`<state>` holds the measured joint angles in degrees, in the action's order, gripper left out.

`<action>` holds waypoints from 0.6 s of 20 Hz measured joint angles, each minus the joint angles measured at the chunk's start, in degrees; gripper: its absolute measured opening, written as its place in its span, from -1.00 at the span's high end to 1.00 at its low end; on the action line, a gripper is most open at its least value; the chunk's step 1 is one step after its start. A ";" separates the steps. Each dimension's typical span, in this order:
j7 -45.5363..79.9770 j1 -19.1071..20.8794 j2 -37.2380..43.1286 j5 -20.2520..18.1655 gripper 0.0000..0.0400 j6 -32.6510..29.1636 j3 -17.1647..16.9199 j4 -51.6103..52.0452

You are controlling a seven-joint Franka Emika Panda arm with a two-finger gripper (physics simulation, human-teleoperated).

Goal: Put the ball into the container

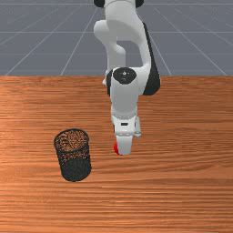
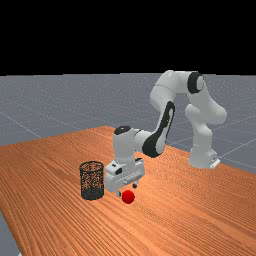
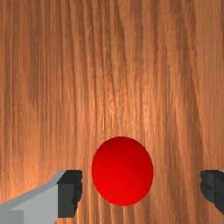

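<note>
In the far view my gripper (image 2: 127,190) is low over the table, its fingertips just above the red ball (image 2: 128,197). The wrist view has the gripper (image 3: 141,189) open, one dark fingertip on each side of the ball (image 3: 122,171); the ball is nearer one fingertip, with a gap to both. My hand hides much of the ball (image 1: 117,148) in the front view. The container, a black mesh basket (image 1: 75,169), stands upright to the front view's left of the hand. In the far view the basket (image 2: 92,193) is left of the gripper.
The wooden table (image 1: 182,182) extends around the ball and basket. A stretch of bare wood separates the basket from the hand in the front view. The table's edge (image 2: 12,225) runs along the far view's lower left.
</note>
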<state>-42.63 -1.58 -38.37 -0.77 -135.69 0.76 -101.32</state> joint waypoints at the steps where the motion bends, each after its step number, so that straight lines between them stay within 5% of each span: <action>1: -0.19 -0.17 -0.01 0.31 -1.00 0.03 -0.03 0.03; 12: 2.49 -1.23 -1.30 -0.29 -1.00 -0.03 -0.03 0.84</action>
<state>-40.13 -2.80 -39.67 -1.06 -135.72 0.73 -100.48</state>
